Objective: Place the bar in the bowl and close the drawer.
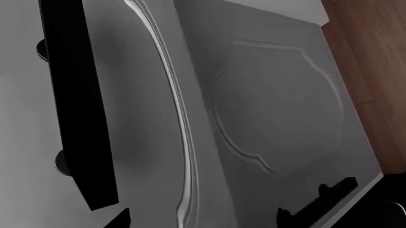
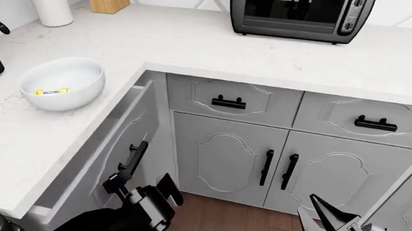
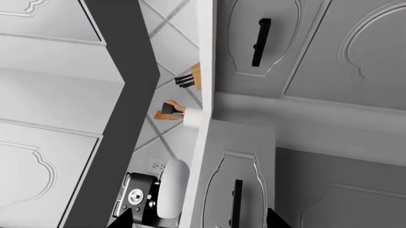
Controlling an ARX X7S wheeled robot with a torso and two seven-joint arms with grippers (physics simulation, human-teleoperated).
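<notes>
White marble worktop (image 2: 194, 48) carries the bowl (image 2: 61, 82) at left, the bar (image 2: 50, 92) lying inside. Below it the drawer (image 2: 116, 143) stands slightly ajar, left hand (image 2: 143, 188) open beside its handle (image 2: 134, 162); right hand (image 2: 333, 217) open.

Glossy white bowl (image 2: 61, 83) (smooth), speckled matt stone-look counter (image 2: 194, 48), wood floor (image 2: 223, 219).

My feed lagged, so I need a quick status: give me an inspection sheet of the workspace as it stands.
Surface: white counter, L-shaped.
Job's things: bar lies inside bowl; drawer just below the counter edge looks slightly ajar.
Clutter: toaster oven, knife block, white cylinder holder.
Grippers: left end effector by the drawer handle, empty; right end effector low, empty.
Cables: nothing seen.
Surroundings: grey cabinets, wood floor.
</notes>
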